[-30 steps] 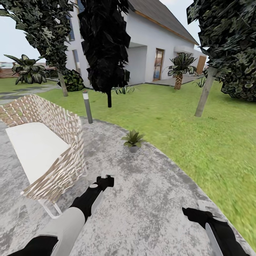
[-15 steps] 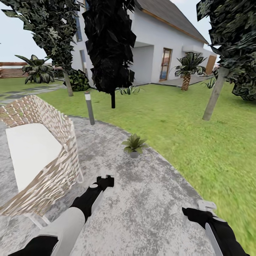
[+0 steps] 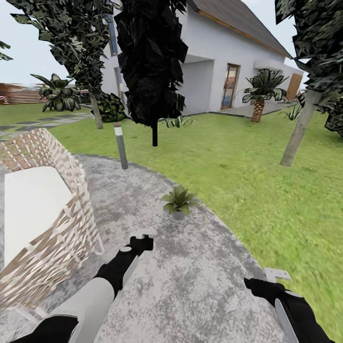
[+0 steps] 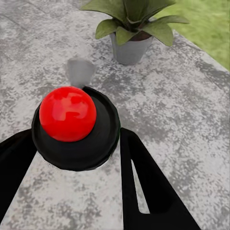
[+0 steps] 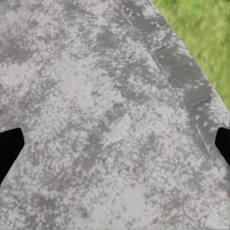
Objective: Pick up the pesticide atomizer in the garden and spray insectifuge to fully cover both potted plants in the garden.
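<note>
Rolling forward has brought the potted plant (image 4: 130,29) just ahead of the left gripper (image 4: 76,158), clamped on the pesticide atomizer (image 4: 73,125); spraying looks close. Right gripper (image 5: 115,143) hangs open.

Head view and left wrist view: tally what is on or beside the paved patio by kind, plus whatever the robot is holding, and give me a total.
potted plant: 1
bollard lamp: 1
wicker seat: 1
pesticide atomizer, held in the left pincer: 1
Total: 4
</note>
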Available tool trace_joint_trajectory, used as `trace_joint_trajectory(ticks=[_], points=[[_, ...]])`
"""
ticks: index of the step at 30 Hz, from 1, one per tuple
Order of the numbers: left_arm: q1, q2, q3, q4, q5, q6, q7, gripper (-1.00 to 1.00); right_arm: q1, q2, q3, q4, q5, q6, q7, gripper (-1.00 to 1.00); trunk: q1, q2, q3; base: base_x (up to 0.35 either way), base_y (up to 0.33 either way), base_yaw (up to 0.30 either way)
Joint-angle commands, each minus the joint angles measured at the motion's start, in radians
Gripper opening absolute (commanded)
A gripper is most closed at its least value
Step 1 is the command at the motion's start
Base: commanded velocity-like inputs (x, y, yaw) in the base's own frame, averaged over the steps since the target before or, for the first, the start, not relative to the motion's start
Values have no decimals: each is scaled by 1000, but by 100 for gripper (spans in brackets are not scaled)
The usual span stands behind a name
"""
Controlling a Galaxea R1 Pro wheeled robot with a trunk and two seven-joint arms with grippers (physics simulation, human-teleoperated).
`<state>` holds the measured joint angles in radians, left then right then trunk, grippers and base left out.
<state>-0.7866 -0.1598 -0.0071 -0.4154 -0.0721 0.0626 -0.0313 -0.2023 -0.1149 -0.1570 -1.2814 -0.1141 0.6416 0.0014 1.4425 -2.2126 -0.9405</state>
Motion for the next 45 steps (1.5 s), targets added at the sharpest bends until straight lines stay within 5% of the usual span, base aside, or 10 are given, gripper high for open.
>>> trace_joint_trajectory(ticks=[1,19,45], points=[[0,-1,1,-2,-8,6,-2,-100,0,0,-1,-1,-7,4,0,100,0,0,-1,272,-216,235],[0,-4,1,-2,-8,6,-2,-100,0,0,-1,-1,-7,4,0,100,0,0,-1,98,-77,221],[0,-4,1,-2,-8,6,-2,-100,0,0,-1,-1,-7,4,0,100,-99,182,80,0,0,4]])
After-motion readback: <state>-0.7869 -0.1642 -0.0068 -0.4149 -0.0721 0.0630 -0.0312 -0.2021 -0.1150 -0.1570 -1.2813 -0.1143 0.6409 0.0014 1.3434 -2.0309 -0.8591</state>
